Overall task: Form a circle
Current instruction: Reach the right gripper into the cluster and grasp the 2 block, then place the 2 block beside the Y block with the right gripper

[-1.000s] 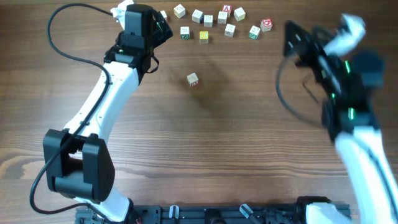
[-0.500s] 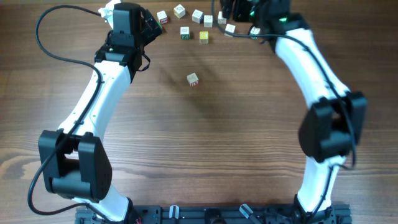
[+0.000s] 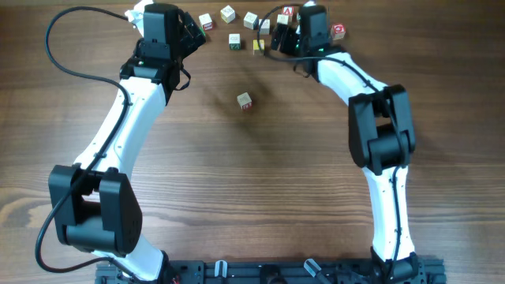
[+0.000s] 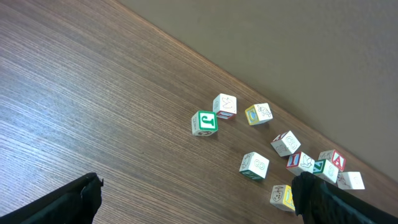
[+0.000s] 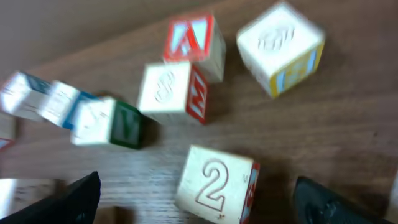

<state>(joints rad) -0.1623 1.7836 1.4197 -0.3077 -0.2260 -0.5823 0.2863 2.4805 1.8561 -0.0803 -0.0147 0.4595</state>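
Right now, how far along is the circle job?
Done: nothing; the letter cubes lie scattered along the far edge of the table, no ring, one lone cube nearer the middle. In hand: nothing; left fingers and right fingers are open, the right ones by the "2" cube. Left: arranging every cube.

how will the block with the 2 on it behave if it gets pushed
The block with the 2 looks like a rigid wooden cube resting flat, so it should slide, not roll. Probably light, it may twist off-line. The M block sits close, so a push that way could bump it.
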